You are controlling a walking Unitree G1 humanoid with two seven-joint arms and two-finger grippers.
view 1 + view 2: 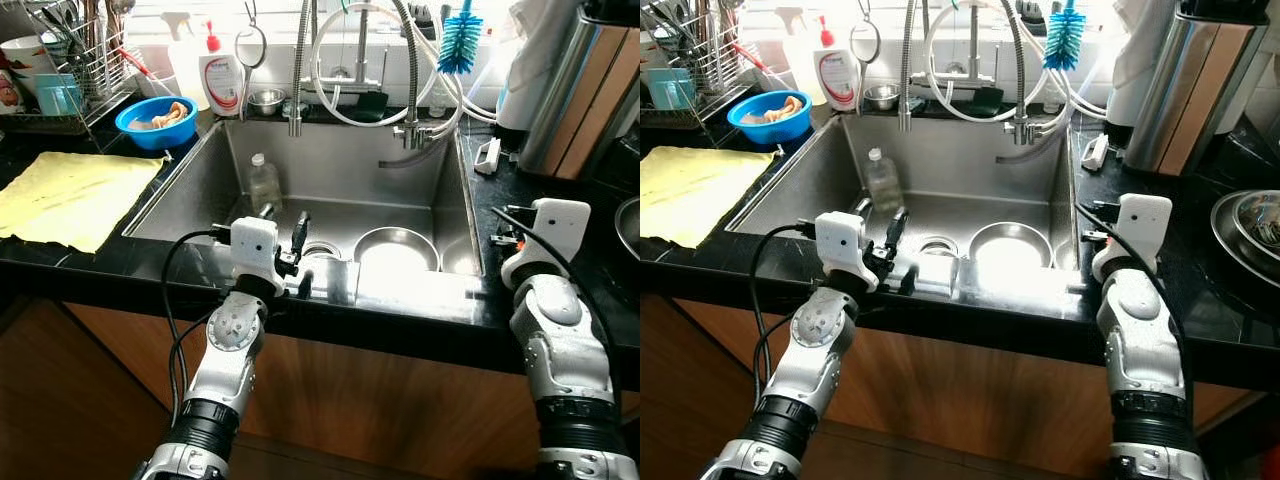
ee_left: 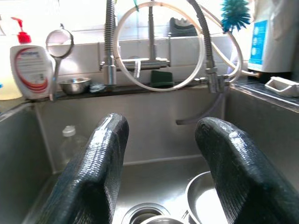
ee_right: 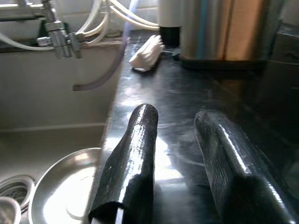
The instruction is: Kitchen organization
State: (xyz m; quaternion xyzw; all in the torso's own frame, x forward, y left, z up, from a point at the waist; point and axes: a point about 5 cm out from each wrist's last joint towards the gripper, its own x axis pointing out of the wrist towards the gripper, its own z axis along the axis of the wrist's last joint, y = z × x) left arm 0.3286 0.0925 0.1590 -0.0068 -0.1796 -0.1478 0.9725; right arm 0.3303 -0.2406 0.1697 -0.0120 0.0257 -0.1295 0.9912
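A robot's left gripper [image 2: 159, 177], fingers apart and empty, hovers at the sink's [image 1: 200, 190] front edge facing a steel bowl [image 1: 396, 250] and plastic bottle [image 1: 264, 184] inside, so it should probably lower slowly, while the right gripper [image 3: 175, 163], also open, rests over the counter [image 3: 187, 102].

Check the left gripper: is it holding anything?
No, the left gripper is open over the sink, with nothing between its fingers.

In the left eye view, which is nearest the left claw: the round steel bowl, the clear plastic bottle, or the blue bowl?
From the left gripper:
1. Round steel bowl, in the sink, rightward.
2. Clear plastic bottle, against the sink's left wall; nearly a tie.
3. Blue bowl, back-left counter.
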